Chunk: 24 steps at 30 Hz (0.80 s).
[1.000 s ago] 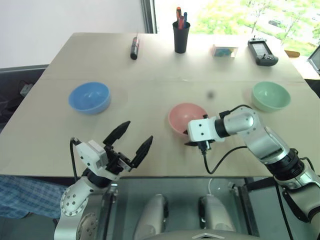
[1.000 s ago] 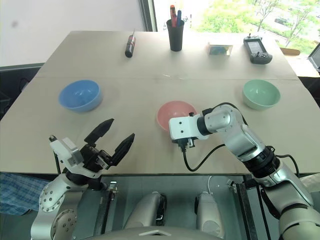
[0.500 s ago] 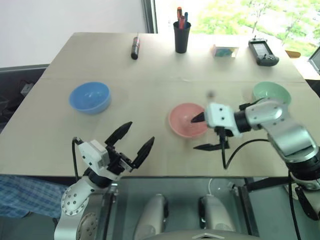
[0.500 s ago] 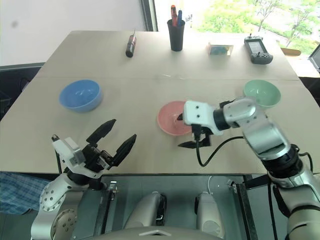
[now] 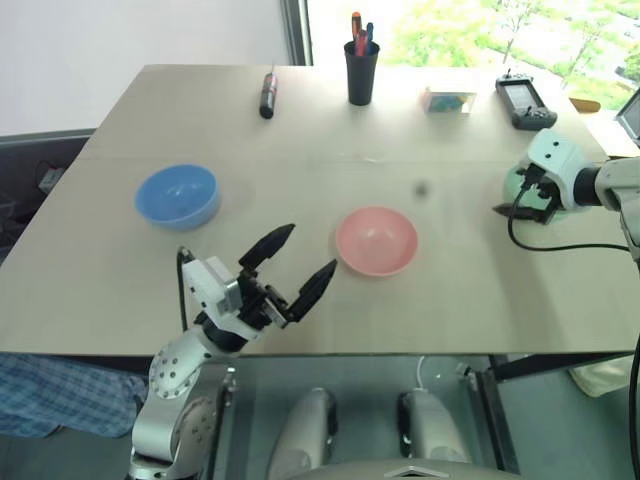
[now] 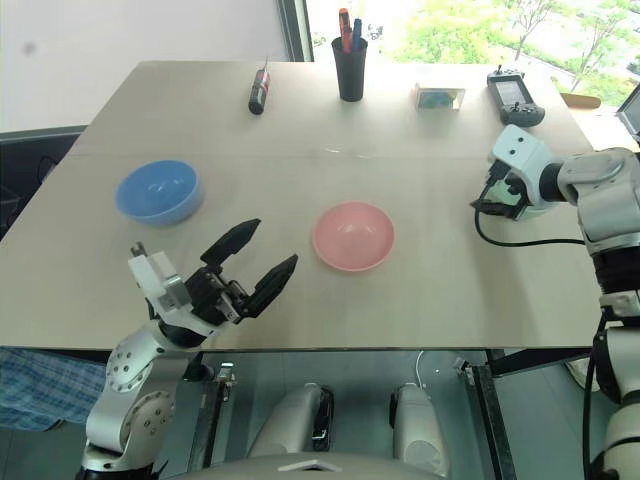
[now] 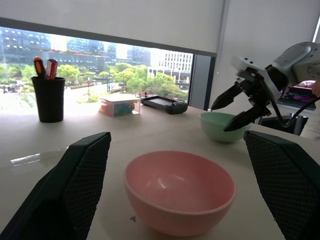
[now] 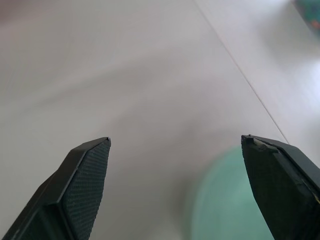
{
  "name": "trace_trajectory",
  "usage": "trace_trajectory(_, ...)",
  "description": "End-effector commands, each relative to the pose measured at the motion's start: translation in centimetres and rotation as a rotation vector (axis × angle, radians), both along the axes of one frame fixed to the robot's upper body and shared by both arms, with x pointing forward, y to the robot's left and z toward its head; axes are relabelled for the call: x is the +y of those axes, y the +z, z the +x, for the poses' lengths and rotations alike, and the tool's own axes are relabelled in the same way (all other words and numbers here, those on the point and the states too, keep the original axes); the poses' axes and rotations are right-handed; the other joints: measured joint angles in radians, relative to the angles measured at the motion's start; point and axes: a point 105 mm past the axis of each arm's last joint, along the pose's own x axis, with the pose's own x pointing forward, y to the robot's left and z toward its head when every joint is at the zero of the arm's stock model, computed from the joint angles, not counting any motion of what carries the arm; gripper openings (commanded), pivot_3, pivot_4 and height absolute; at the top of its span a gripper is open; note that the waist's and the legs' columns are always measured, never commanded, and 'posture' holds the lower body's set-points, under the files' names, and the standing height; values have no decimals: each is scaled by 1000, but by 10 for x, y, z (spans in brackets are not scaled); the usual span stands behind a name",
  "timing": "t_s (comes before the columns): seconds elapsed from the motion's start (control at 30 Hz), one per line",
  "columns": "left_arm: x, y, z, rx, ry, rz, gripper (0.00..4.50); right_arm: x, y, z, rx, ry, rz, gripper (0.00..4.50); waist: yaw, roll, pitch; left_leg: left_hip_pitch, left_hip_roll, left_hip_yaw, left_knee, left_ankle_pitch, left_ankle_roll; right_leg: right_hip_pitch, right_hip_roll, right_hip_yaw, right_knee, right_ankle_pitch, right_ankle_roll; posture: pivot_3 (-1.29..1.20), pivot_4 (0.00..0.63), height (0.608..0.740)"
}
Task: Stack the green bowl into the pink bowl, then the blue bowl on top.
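Right gripper (image 7: pixel 239 107), fingers spread, empty, above the green bowl (image 7: pixel 222 126) near the table's (image 5: pixel 300 170) right edge, apparently not touching. Left gripper (image 5: pixel 292 268), spread, empty, near the central pink bowl (image 5: pixel 376 240); blue bowl (image 5: pixel 177 195) at left.

The near and middle table (image 5: pixel 120 270) lies bare between the blue bowl (image 5: pixel 177 195) on the left, the pink bowl (image 5: pixel 376 240) in the centre and the green bowl (image 7: pixel 221 126) on the right, leaving wide lanes around each. The right gripper (image 7: pixel 239 107), fingers spread, hangs at the green bowl's near-left rim. Along the far edge stand a marker (image 5: pixel 268 94), a pen cup (image 5: pixel 362 72), a small box (image 5: pixel 448 102) and a remote controller (image 5: pixel 524 103).
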Motion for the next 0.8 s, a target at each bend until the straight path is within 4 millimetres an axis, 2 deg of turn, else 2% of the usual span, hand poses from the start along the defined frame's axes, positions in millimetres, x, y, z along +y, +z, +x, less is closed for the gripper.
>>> trace_trajectory(0.03, -8, 6, -2, -30, -60, 31, 4500, -11, 0, 14, -31, -62, -40, 4391, 0, 0, 0, 0, 0, 1, 0, 0, 0, 0, 0, 0, 0, 0, 0, 0, 150, 737)
trace_trajectory(0.3, -12, 7, -3, -37, -85, 48, 4500, -31, -35, 18, 68, -166, -41, 4391, 3, 1, 1, -1, -1, 1, 0, 0, 0, 0, 0, 0, -1, 2, 4, 0, 150, 737)
trace_trajectory(0.33, -12, 8, -3, -37, -84, 48, 4500, -34, -36, 18, 64, -177, -49, 3874, 2, 1, 1, -1, -1, 1, 0, 0, 0, 0, 0, 0, -1, 2, 4, 0, 150, 737)
trace_trajectory(0.37, -12, 8, -3, -37, -83, 47, 4500, -36, -37, 18, 64, -180, -52, 3752, 2, 1, 1, -1, -1, 1, 0, 0, 0, 0, 0, 0, -1, 2, 4, 0, 150, 737)
trace_trajectory(0.53, -9, 7, -3, -35, -79, 48, 4500, -37, -37, 19, 57, -182, -34, 1870, 1, 1, 1, -1, -1, 1, 0, 0, 0, 0, 0, 0, -1, 2, 4, 0, 150, 737)
trace_trajectory(0.67, -8, 6, -2, -34, -80, 48, 4500, -36, -37, 19, 53, -175, -31, 154, 1, 2, 1, -1, -1, 1, 0, 0, 0, 0, 0, 0, -1, 2, 4, 0, 150, 737)
trace_trajectory(0.7, -8, 5, -2, -35, -80, 48, 4500, -34, -36, 19, 47, -168, -30, 25, 1, 1, 1, 0, -1, 1, 0, 0, 0, 1, 0, 0, -1, 2, 4, 0, 150, 737)
trace_trajectory(0.8, -6, 4, -1, -36, -77, 47, 4500, -27, -27, 20, 13, -126, -27, 25, 2, 2, 1, 0, -1, 0, 0, 0, 0, 1, 0, 0, -1, 2, 4, 0, 150, 737)
